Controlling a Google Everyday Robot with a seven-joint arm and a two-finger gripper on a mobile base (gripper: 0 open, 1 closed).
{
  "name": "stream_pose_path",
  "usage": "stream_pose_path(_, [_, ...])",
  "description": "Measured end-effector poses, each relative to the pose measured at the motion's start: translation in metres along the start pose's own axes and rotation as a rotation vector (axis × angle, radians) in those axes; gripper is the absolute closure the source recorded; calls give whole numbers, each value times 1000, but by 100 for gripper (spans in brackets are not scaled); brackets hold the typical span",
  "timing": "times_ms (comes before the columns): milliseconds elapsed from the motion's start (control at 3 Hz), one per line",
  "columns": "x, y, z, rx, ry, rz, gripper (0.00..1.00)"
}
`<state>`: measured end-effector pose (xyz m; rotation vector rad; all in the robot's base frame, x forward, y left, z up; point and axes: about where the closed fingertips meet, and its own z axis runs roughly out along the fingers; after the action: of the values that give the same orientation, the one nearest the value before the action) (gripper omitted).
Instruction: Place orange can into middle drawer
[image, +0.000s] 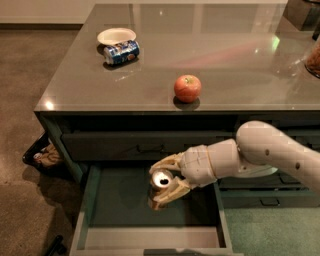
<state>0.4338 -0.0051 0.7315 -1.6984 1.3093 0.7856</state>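
Note:
The orange can (159, 189) is tilted, its silver top facing the camera, held inside the open middle drawer (105, 215), a wide dark grey-green box with a pale front rim. My gripper (164, 182) reaches in from the right and is shut on the can, one cream finger on each side of it. The can's base is low in the drawer; I cannot tell if it touches the floor.
On the grey countertop (225, 55) lie a red apple (187, 88), a blue-and-white can (121, 52) on its side and a white bowl (116, 36). The closed top drawer (145, 147) is above the open one. Narrower drawers (262, 200) stand at the right. A dark bag (42, 155) sits on the floor at left.

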Motion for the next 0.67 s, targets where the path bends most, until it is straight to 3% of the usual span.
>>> stream_pose_path(333, [4, -10, 1, 41, 15, -8, 100])
stream_pose_path(667, [2, -8, 1, 30, 11, -6, 100])
